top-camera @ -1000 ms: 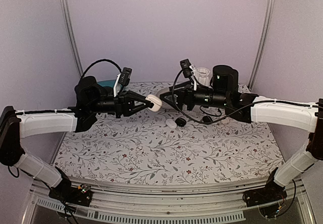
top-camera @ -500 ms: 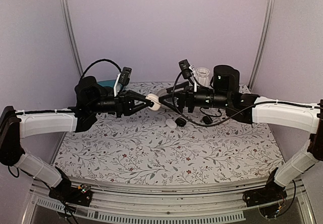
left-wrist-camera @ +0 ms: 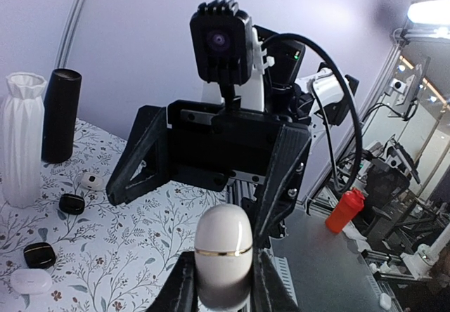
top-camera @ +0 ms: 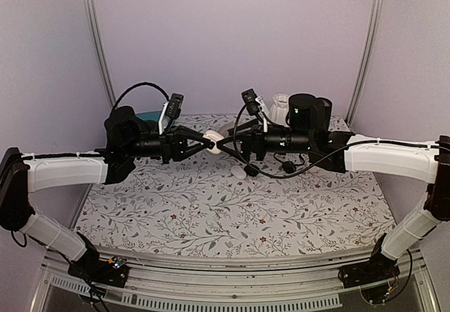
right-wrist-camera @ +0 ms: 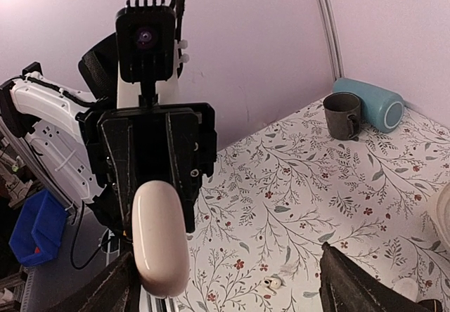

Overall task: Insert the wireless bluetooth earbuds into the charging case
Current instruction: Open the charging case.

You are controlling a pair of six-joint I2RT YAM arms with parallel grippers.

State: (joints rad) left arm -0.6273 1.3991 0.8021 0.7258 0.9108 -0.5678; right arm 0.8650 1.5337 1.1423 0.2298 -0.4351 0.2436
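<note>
Jaws L: left gripper (top-camera: 204, 143) clamped on the case (left-wrist-camera: 223, 252), one finger on each long side, held in the air above the table (top-camera: 211, 213).
Jaws R: right gripper (top-camera: 222, 143) spread wide, holding nothing, nose to nose with the left one.
Case: shut, with a seam band across it. Its rounded free side sticks out past the left fingertips.
Axis: long axis stands roughly upright, across the left fingers, with the lid facing the right gripper.
Bearing: in the right wrist view the case sits inside the right gap but off-centre, just beside one finger and well apart from the other. Can't tell if it touches.
Nearer arm: both are at the case. Only the right is free to work on it.
Step (my read): the lid has to open before any bud goes in, so the right needs to centre on the free side first.
Risk: closing off-centre could twist the case in the left grip.
Earbuds: not in the case. A tiny white bead (right-wrist-camera: 275, 282) on the table below looks like one. Too small to be sure, and I can't pick out the second.
Clutter: white pod (left-wrist-camera: 31, 280) and black pods (left-wrist-camera: 40, 254) lie on the table beyond the case.
Far: vase (left-wrist-camera: 21, 143) and black tube (left-wrist-camera: 60, 115) stand upright side by side. Mug (right-wrist-camera: 342, 115) and a blue cup (right-wrist-camera: 373, 101) lying on its side are at the back wall.
</note>
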